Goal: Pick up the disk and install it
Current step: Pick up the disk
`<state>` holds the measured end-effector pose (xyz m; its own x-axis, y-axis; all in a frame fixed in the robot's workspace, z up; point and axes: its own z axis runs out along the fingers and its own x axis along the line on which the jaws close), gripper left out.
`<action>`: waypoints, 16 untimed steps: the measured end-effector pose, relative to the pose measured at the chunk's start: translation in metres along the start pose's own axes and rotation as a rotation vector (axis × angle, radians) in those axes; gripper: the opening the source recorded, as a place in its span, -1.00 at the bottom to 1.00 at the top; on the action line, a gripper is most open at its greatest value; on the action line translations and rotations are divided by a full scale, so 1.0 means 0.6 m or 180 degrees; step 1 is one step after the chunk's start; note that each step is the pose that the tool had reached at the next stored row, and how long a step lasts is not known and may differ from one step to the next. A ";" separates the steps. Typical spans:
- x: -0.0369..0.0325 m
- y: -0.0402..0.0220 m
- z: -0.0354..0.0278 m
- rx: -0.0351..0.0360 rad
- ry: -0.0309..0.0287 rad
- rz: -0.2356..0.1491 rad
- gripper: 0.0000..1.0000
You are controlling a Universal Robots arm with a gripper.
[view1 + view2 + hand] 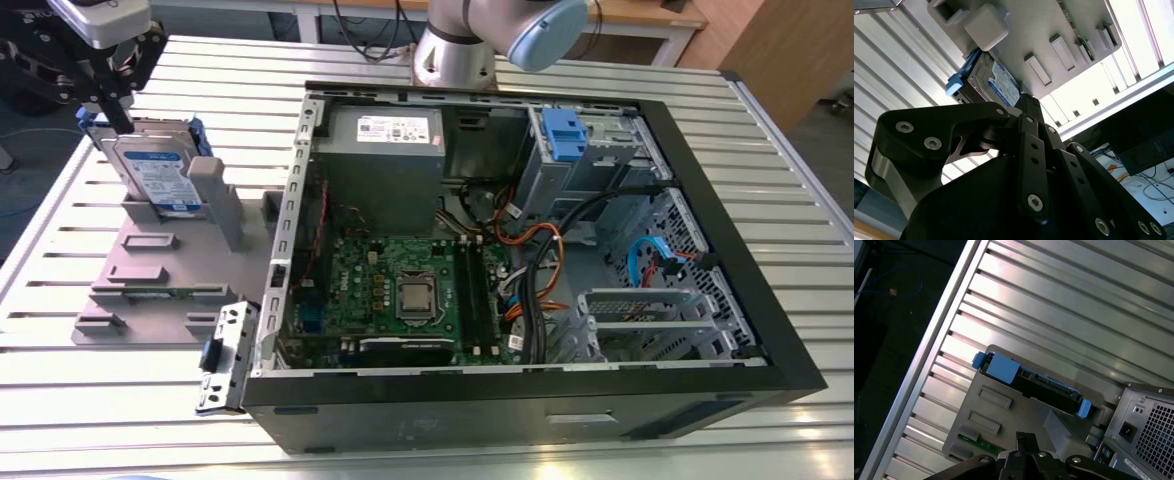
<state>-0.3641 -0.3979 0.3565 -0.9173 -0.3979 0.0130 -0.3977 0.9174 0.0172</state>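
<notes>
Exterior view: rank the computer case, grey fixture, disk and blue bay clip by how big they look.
1. computer case, by far the largest
2. grey fixture
3. disk, standing in the fixture
4. blue bay clip, smallest

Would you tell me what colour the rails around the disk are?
Blue; the rails on the disk show best in the first wrist view.

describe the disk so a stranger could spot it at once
Start at the open computer case on the slatted table; on the exterior view's left of it lies a grey holder plate. The disk stands on edge at its far end. Unlike the grey blocks beside it, it is silver metal with a white-and-blue label and blue rails.
</notes>
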 end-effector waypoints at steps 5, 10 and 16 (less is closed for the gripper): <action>0.000 0.000 0.000 0.0000 0.0000 -0.0013 -0.79; 0.000 0.000 0.000 0.0000 0.0000 -0.0025 -0.79; 0.000 0.000 0.000 0.0000 0.0000 -0.0041 -0.79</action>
<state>-0.3641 -0.3980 0.3565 -0.9122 -0.4096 0.0129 -0.4094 0.9122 0.0172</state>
